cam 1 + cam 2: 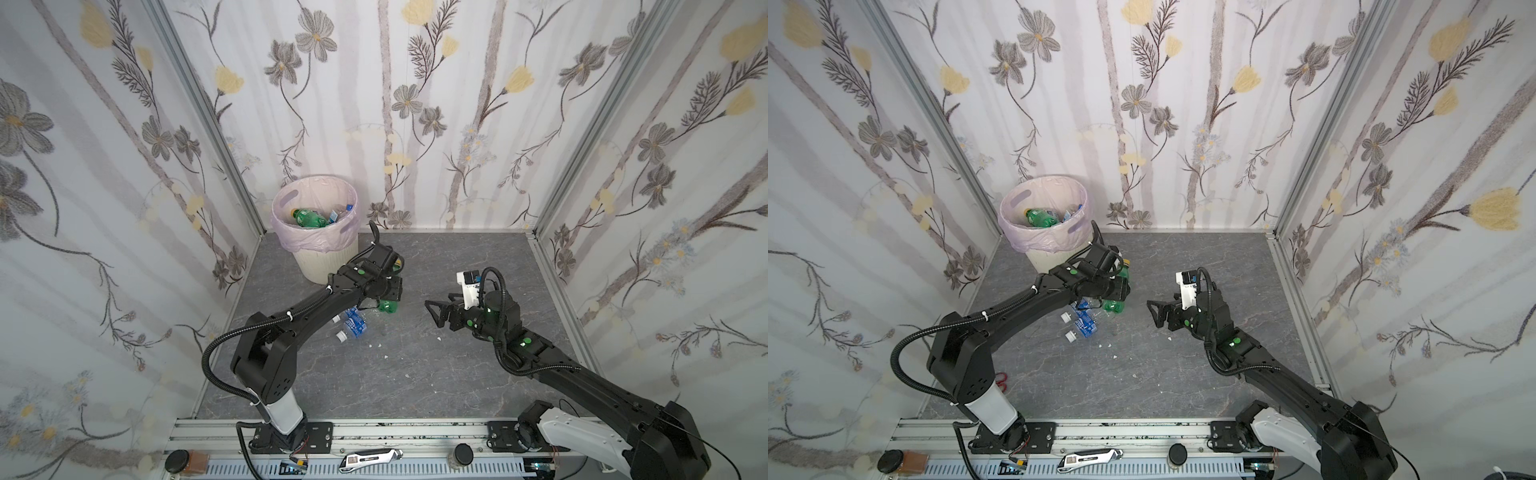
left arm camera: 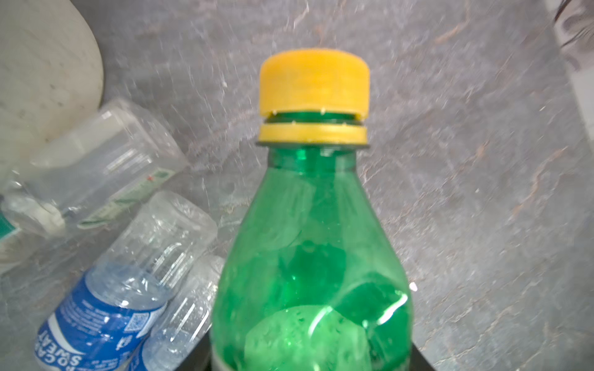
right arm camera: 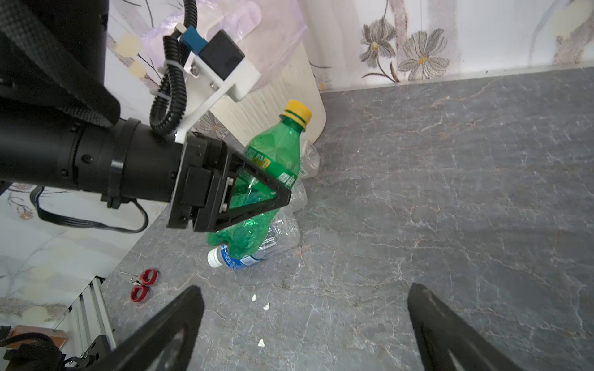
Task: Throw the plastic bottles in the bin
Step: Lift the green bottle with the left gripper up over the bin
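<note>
My left gripper [image 1: 390,291] is shut on a green plastic bottle [image 3: 273,154] with a yellow cap [image 2: 314,80]. The bottle stands nearly upright, just right of the bin [image 1: 320,266]. Its base [image 1: 1114,306] hangs over several clear bottles with blue labels [image 1: 355,325] that lie on the floor; I cannot tell whether it touches them. The cream ribbed bin with its pink bag [image 1: 1034,243] holds another green bottle [image 1: 309,218] and some clear ones. My right gripper [image 3: 305,298] stands open and empty over bare floor, to the right of the pile [image 1: 1086,324].
Floral walls close in the grey marbled floor [image 1: 415,374] on three sides. Red scissors [image 3: 143,284] lie near the left wall. Small white scraps [image 1: 376,345] dot the floor. A utility knife [image 1: 370,457] rests on the front rail.
</note>
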You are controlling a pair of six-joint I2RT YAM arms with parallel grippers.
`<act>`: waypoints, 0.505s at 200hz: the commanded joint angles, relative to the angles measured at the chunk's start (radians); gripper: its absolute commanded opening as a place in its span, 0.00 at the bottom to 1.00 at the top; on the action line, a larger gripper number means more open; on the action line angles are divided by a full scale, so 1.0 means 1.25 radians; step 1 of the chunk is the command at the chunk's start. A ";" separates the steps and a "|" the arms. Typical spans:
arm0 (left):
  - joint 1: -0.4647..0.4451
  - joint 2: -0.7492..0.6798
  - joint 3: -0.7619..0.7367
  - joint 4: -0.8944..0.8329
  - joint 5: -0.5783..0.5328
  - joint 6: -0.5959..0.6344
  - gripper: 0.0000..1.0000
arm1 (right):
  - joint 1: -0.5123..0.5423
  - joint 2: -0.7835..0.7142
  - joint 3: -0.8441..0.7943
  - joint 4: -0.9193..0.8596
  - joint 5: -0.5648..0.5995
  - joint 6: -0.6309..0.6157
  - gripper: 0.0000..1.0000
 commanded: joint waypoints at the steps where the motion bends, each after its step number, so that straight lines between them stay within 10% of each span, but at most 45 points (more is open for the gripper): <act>1: 0.034 -0.009 0.048 -0.001 0.036 -0.009 0.56 | 0.017 0.027 0.047 0.021 0.018 -0.032 1.00; 101: 0.151 -0.029 0.303 -0.001 0.018 -0.018 0.55 | 0.071 0.205 0.361 -0.012 0.026 -0.093 1.00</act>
